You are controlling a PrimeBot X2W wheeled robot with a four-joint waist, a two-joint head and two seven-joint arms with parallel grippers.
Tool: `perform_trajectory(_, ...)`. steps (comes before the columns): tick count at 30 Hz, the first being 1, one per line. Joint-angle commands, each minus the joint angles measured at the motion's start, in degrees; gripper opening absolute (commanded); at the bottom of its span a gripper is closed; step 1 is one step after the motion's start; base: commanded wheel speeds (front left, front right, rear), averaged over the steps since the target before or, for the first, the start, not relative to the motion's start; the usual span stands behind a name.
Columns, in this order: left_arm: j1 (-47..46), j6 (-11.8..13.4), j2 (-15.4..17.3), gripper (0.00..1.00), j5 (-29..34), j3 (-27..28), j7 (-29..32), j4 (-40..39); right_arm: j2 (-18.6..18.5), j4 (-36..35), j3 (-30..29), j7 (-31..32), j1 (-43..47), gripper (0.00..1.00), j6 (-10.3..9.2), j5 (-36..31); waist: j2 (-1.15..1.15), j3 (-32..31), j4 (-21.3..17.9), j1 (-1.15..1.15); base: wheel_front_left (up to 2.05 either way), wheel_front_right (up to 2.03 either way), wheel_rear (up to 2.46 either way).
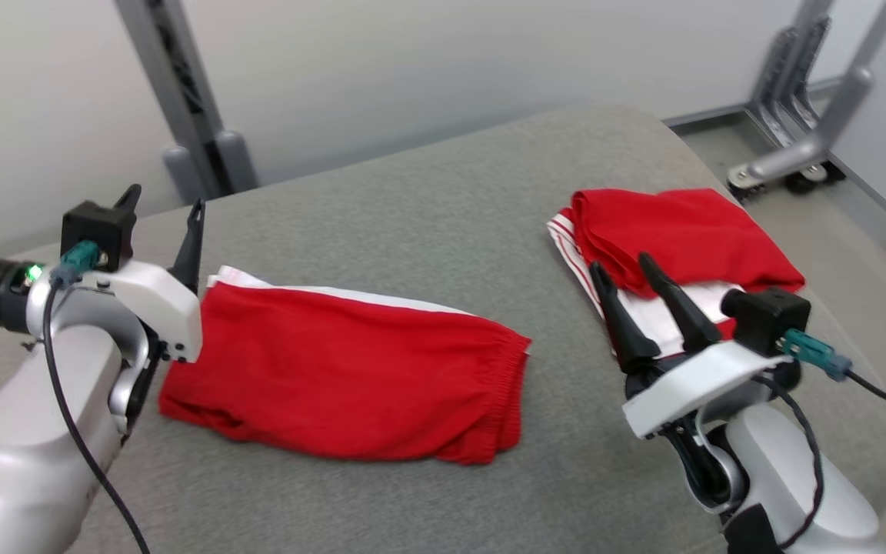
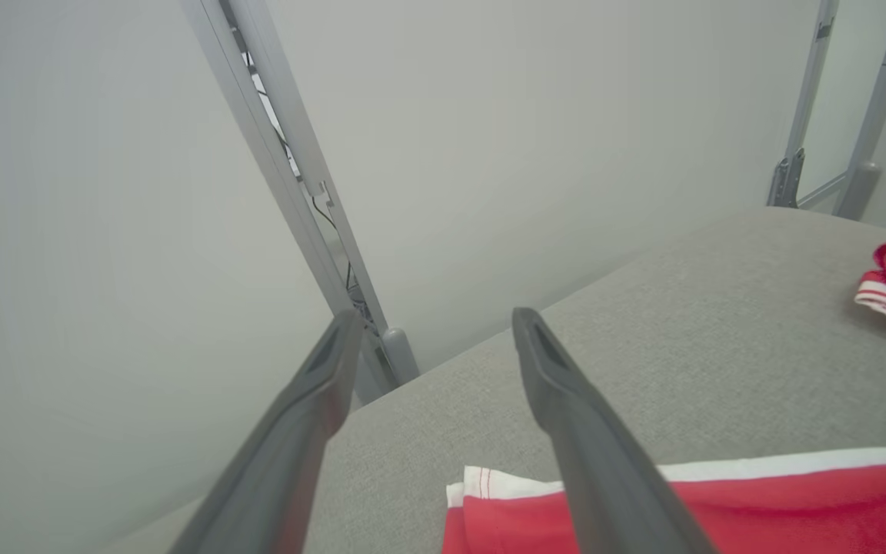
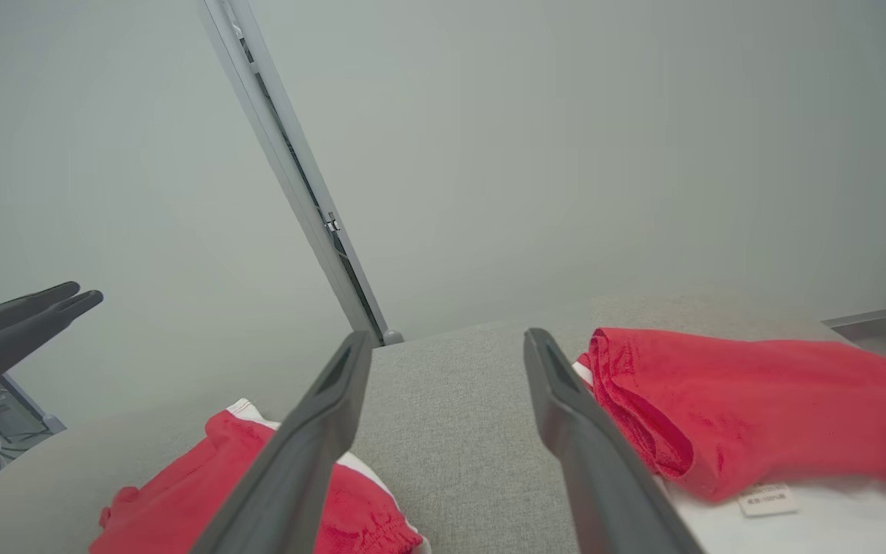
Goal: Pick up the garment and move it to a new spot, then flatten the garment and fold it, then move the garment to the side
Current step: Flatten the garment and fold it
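Folded red garment (image 1: 351, 369) lying flat on the grey surface (image 1: 428, 192), left of centre. Left gripper (image 1: 166, 196) by its left end, right gripper (image 1: 620, 261) over a red-and-white pile (image 1: 689, 231) at right. Both jaws spread, empty.

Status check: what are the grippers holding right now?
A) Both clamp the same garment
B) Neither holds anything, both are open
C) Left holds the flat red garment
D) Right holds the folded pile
B: the left gripper and right gripper have their fingers spread with nothing between them, while the flat red garment and the folded pile lie on the grey surface.
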Motion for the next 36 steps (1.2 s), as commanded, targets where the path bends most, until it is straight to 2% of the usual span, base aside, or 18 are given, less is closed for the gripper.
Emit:
perform_trajectory(1, 1.7, 0.8, 0.2, 1.0, 0.9, 1.6, -0.2, -2.3, -0.4, -1.6, -1.6, -0.1, 1.5, 1.0, 0.03, -2.4, 0.0, -3.1, 3.7, 0.0, 0.0, 0.0, 0.0)
perform_trajectory(5, 9.9, 2.9, 0.4, 1.0, 4.6, 8.3, -0.2, -12.4, -0.7, -8.0, -6.3, -0.1, 6.5, 1.0, 0.03, -11.9, 0.0, -4.7, 7.6, 0.0, 0.0, 0.0, 0.0)
perform_trajectory(9, 18.7, 5.2, -0.9, 1.0, 8.7, 14.5, -0.2, -21.3, 0.2, -13.2, -9.4, -0.1, 11.0, 1.0, 0.02, -19.3, 0.0, -5.5, 10.6, 0.0, 0.0, 0.0, 0.0)
perform_trajectory(12, 25.2, 6.8, -2.9, 1.0, 11.7, 19.3, -0.2, -26.6, 0.4, -14.7, -11.0, -0.1, 13.8, 1.0, 0.02, -22.6, 0.0, -6.1, 12.6, 0.0, 0.0, 0.0, 0.0)
perform_trajectory(15, 31.7, 7.1, -5.7, 1.0, 14.8, 23.6, -0.2, -30.3, 1.0, -15.8, -12.9, -0.1, 16.3, 1.0, 0.02, -24.2, 0.0, -6.7, 14.4, 0.0, 0.0, 0.0, 0.0)
perform_trajectory(19, 38.5, 5.9, -9.9, 1.0, 19.5, 29.1, -0.2, -34.1, 1.6, -17.0, -15.1, -0.1, 19.0, 1.0, 0.02, -25.9, 0.0, -7.5, 16.5, 0.0, 0.0, 0.0, 0.0)
perform_trajectory(24, 45.1, 3.0, -14.5, 1.0, 26.5, 34.9, -0.2, -38.1, 2.4, -18.9, -18.3, -0.1, 22.1, 1.0, 0.02, -28.1, 0.0, -8.4, 18.6, 0.0, 0.0, 0.0, 0.0)
perform_trajectory(25, 45.1, 3.0, -14.5, 1.0, 26.5, 34.9, -0.2, -38.1, 2.4, -18.9, -18.3, -0.1, 22.1, 1.0, 0.02, -28.1, 0.0, -8.4, 18.6, 0.0, 0.0, 0.0, 0.0)
perform_trajectory(31, 49.8, -1.7, -18.7, 1.0, 31.0, 40.7, -0.2, -39.5, 3.5, -19.2, -20.1, -0.1, 24.5, 1.0, 0.02, -29.6, 0.0, -9.0, 19.5, 0.0, 0.0, 0.0, 0.0)
perform_trajectory(36, 52.0, -4.8, -20.4, 1.0, 31.9, 44.8, -0.2, -38.0, 3.8, -17.8, -19.7, -0.1, 25.4, 1.0, 0.02, -29.6, 0.0, -9.3, 19.3, 0.0, 0.0, 0.0, 0.0)
